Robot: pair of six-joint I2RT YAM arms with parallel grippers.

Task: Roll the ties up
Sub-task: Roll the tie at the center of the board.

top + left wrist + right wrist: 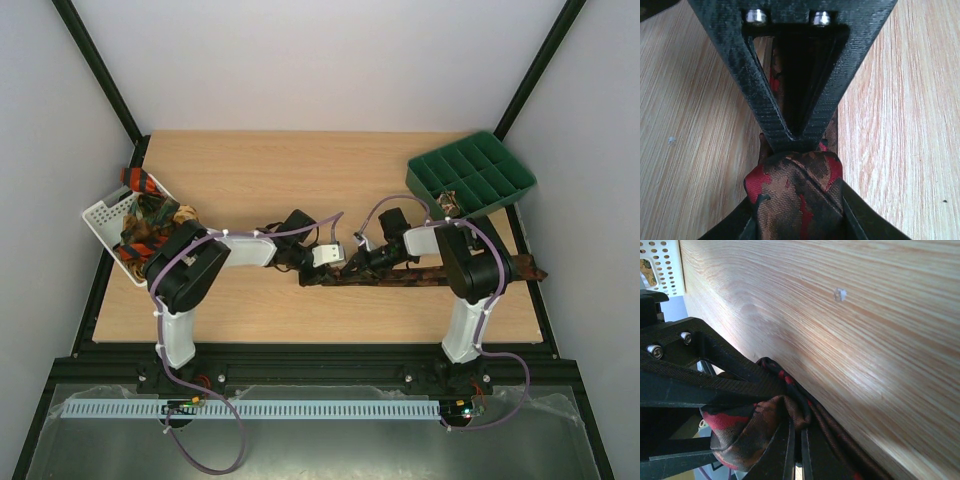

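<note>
Lying along the wooden surface (300,170), the limp, likely slippery dark brown red-flecked fabric necktie (415,278) is being pinched at its folded end by the left tool (797,210), right tool (796,455) pressed together alongside.

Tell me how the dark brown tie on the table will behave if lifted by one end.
Probably floppy: the dark brown tie crumples into soft folds in the left pincer. Likely light, being thin and flat along the table. Its sheen hints it may slip from a loose grip.
</note>
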